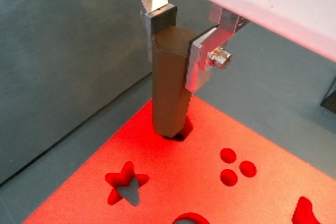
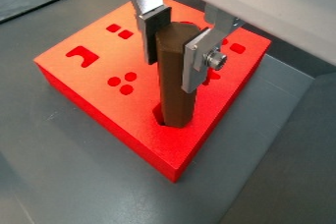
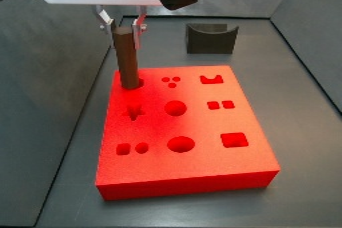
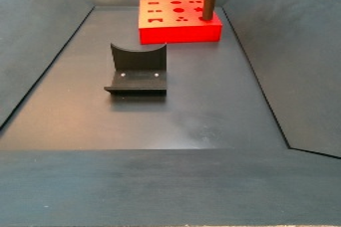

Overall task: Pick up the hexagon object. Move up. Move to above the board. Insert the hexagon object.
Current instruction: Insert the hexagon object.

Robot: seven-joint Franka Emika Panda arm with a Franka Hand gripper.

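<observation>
The claw [image 2: 178, 43] hangs over a corner of the board [image 2: 92, 95], its silver fingers [image 2: 199, 59] pinching the upper part of the hexagon peg [image 2: 174, 81]. The reddish-brown peg stands upright with its lower end just over a hole at that corner of the bright red board, as both wrist views show. In a side view, a star-shaped hole [image 3: 135, 114] lies just beside the peg [image 3: 128, 62], with circular and square holes further across the board [image 3: 201, 167]. A dark grey U-shaped block [image 4: 136, 70] rests on the surface [image 4: 200, 121], well apart from the board.
</observation>
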